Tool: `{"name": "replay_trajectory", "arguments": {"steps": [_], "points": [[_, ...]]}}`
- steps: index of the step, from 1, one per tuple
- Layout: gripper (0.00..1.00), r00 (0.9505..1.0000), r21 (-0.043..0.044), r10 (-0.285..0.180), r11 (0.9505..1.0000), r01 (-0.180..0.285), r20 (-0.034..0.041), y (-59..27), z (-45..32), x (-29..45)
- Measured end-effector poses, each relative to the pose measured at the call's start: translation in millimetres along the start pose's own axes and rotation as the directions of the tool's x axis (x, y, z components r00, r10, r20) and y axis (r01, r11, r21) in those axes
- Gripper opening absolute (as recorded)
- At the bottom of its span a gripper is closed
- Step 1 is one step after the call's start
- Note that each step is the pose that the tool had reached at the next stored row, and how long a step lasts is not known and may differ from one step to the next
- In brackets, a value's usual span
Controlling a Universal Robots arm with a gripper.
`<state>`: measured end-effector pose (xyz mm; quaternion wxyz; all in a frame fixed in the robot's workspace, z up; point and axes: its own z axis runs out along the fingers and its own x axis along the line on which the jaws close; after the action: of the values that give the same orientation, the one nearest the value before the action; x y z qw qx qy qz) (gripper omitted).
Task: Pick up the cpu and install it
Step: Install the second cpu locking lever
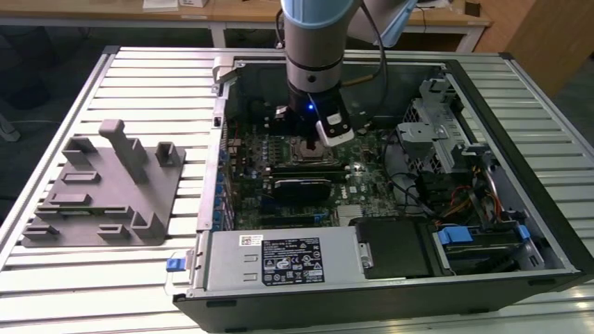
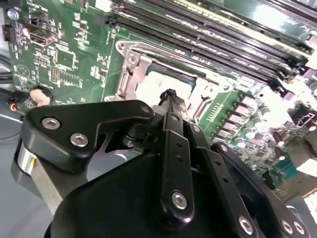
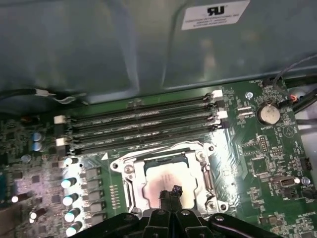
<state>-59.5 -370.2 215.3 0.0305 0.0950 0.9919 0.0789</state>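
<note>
Exterior view: the arm reaches down into the open case (image 1: 547,229), and the gripper (image 1: 314,141) hangs low over the socket (image 1: 299,152) on the motherboard (image 1: 371,182). The grey fixture (image 1: 102,195) sits on the table (image 1: 55,125) at this view's left, well apart from the case, and no chip shows on it. The arm covers much of the socket here, so the cpu cannot be made out.

First wrist view: the cpu (image 3: 161,181) lies flat inside the socket frame (image 3: 130,179), its pale metal top facing up, beside the memory slots (image 3: 138,129). The fingertips (image 3: 170,191) are pressed together into one thin black tip just over the chip's near edge. I cannot tell whether the tip touches the chip.

Second wrist view: the same closed fingers (image 2: 171,99) point at the cpu (image 2: 158,84), which sits level in the frame (image 2: 130,74) with nothing held between the pads.

My judgement is that the chip is already placed in its socket and released. The frame looks uncovered, so any latching seems not yet done.
</note>
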Motion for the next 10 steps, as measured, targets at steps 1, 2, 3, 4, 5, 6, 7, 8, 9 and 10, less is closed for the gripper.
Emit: {"name": "replay_trajectory", "arguments": {"steps": [1, 2, 3, 4, 5, 6, 7, 8, 9, 10], "points": [[0.11, 1.0, 0.0111, -0.001, 0.9999, 0.001, 0.0018, 1.3, 0.5, -0.8], [0.11, 1.0, 0.0237, -0.002, 0.9997, 0.002, 0.0039, 2.8, 0.9, -1.7], [0.11, 1.0, 0.0322, -0.003, 0.9995, 0.002, 0.005, 4.2, 1.2, -2.7], [0.11, 1.0, 0.0356, -0.003, 0.9994, 0.003, 0.0051, 5.7, 1.6, -3.7], [0.11, 1.0, 0.0377, -0.003, 0.9993, 0.003, 0.0052, 7.0, 1.8, -4.2], [0.11, 1.0, 0.0407, -0.003, 0.9992, 0.003, 0.0053, 8.2, 2.0, -4.4], [0.11, 1.0, 0.0439, -0.003, 0.999, 0.003, 0.0057, 8.8, 2.1, -4.4], [0.11, 1.0, 0.0467, -0.003, 0.9989, 0.003, 0.0061, 9.0, 2.1, -4.4], [0.11, 1.0, 0.049, -0.004, 0.9988, 0.003, 0.0065, 9.1, 1.9, -4.4], [0.11, 1.0, 0.0512, -0.004, 0.9987, 0.004, 0.0069, 9.2, 1.4, -4.4]]}}
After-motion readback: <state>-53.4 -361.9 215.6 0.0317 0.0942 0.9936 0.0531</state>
